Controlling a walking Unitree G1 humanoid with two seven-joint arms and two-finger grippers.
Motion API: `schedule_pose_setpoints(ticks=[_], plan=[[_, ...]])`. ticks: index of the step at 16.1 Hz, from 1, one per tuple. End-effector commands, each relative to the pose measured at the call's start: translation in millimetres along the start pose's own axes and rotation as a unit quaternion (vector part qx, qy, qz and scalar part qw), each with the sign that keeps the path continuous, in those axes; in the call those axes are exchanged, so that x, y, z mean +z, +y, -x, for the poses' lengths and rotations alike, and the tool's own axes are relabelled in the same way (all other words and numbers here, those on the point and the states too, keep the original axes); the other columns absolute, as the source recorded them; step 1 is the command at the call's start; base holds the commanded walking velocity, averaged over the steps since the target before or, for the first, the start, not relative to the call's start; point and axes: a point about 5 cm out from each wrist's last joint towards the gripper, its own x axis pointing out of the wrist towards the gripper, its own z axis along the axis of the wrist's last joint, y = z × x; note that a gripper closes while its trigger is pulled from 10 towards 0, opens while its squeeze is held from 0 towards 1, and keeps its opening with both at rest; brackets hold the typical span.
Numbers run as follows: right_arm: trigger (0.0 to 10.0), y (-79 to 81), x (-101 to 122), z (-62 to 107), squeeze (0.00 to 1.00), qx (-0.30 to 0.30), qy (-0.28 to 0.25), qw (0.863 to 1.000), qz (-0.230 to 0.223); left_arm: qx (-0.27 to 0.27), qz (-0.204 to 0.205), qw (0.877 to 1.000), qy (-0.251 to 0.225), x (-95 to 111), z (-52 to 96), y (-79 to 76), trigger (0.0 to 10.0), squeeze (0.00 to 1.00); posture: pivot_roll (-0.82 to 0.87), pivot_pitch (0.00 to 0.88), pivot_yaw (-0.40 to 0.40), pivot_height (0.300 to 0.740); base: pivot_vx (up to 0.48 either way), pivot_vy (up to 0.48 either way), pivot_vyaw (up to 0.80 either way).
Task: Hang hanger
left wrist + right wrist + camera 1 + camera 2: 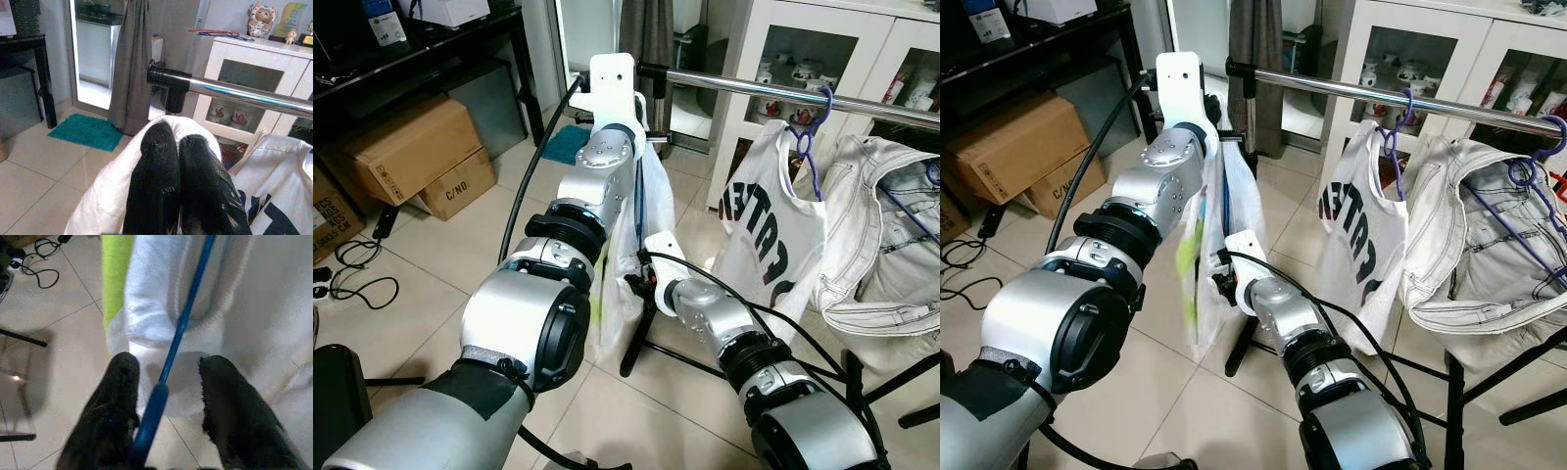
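While the left arm reaches up toward the chrome rail (773,90), its left tool (181,186) sits just below the rail's black end cap (168,83), and those two black fingers are pressed tight together over the top of a white garment (636,245). That garment hangs straight down beside the left forearm, a strip of bright yellow-green (115,274) showing along one edge. Now look lower: the right tool (168,401) is down by the garment's lower part, fingers spread apart, and a blue hanger (188,318) runs as a thin bar right between them. It lies close against one finger, but whether it actually touches I cannot tell. The bar thickens into a rounder blue end near the base of the fingers, and its upper part runs up over the white cloth.

Further along the rail, a white T-shirt with dark lettering (769,225) hangs from a purple hanger (811,147), and just beyond it a pale denim jacket (1489,235) droops from another purple hook (1538,162). Behind the rail stands a white cabinet with glass doors (822,49). Off to the robot's left, cardboard boxes (411,152) sit on the tiled floor (460,255) under a black shelf, with cables (357,274) curling nearby, and a teal mat (85,131) lies by a grey curtain (129,63).
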Motion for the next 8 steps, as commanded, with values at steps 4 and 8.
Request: schedule_pose_setpoints(ticks=[4,8], plan=[[0.0,-4.1,8.6,0.6,0.00,-0.005,-0.011,1.000,-0.002,-0.002,0.001,1.000,-0.025,16.5,-1.7,-2.1,0.0,0.00,-0.03,0.000,0.062,0.740,0.000,0.000,0.00],[0.0,-6.1,9.9,0.5,0.00,-0.007,-0.015,1.000,-0.005,-0.002,0.003,1.000,-0.026,17.4,-1.9,-1.4,0.0,0.00,-0.03,0.000,0.061,0.740,0.000,0.000,0.00]])
